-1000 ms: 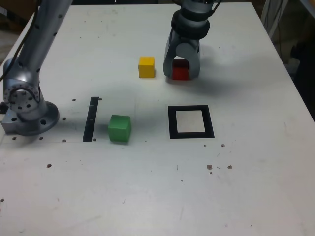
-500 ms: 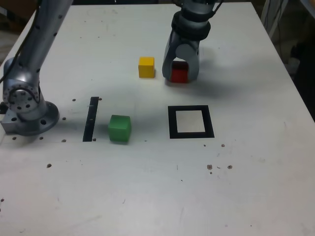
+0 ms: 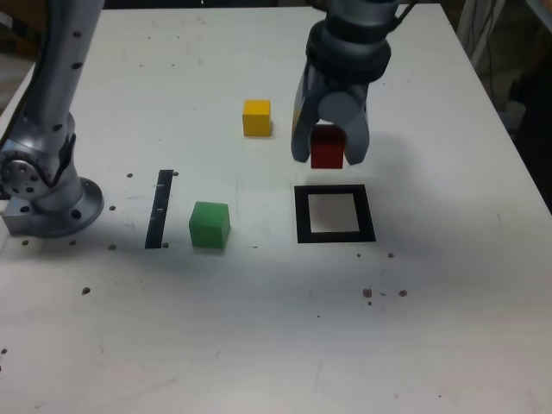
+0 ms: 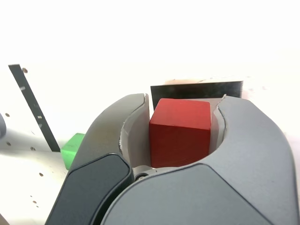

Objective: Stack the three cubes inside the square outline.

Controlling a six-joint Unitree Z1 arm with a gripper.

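Our grey gripper [image 3: 327, 156] clamps the small red cube [image 3: 327, 147] at frame centre, just above the empty black square outline [image 3: 335, 214]; nothing is stacked yet, with the yellow cube [image 3: 256, 117] and green cube [image 3: 210, 225] left.

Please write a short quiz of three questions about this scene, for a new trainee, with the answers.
1. True or false: the claw holds the red cube above the table.
2. Which cube lies nearest the thin black strip in the exterior view? A) the yellow cube B) the green cube C) the red cube
3. Fill in: the inside of the square outline holds ___ cubes.

Key:
1. True. The wrist view shows the red cube clamped between the jaws.
2. B
3. No cubes; the pale inside is bare.
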